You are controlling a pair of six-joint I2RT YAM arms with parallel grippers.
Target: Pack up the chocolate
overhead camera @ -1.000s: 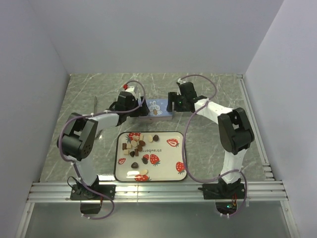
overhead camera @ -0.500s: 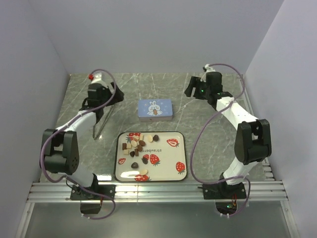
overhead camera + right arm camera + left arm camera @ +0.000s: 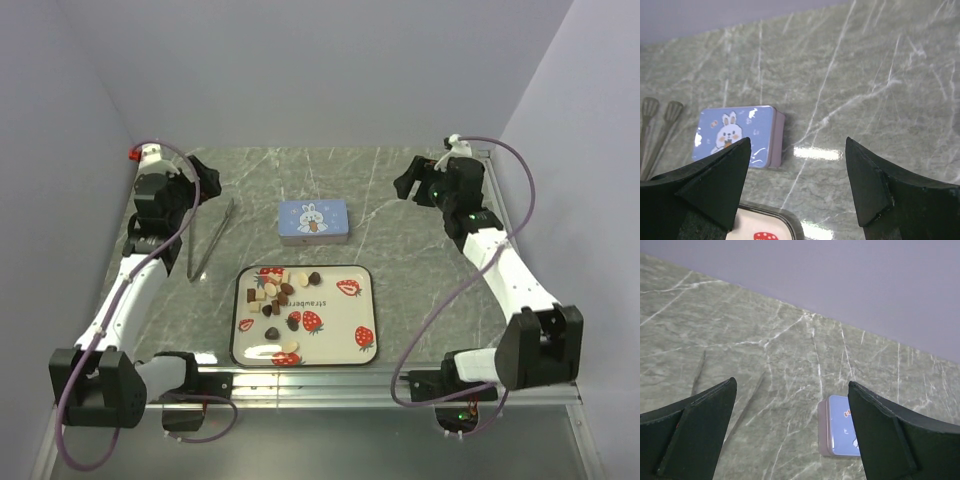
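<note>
I read both arms swung further outward from the tin (image 3: 313, 221) than half a second ago. Left claw (image 3: 206, 176) and right claw (image 3: 404, 184): jaws wide apart, holding nothing, touching nothing.

One white rectangular strawberry-print tray (image 3: 335, 335), one blue rabbit-print tin (image 3: 313, 221), one pair of metal tongs (image 3: 205, 245), roughly fifteen small brown and cream chocolate pieces (image 3: 315, 277).

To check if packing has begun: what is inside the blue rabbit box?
Its inside is hidden: the blue rabbit box is closed, showing only its lid. The chocolate lies on the tray.
</note>
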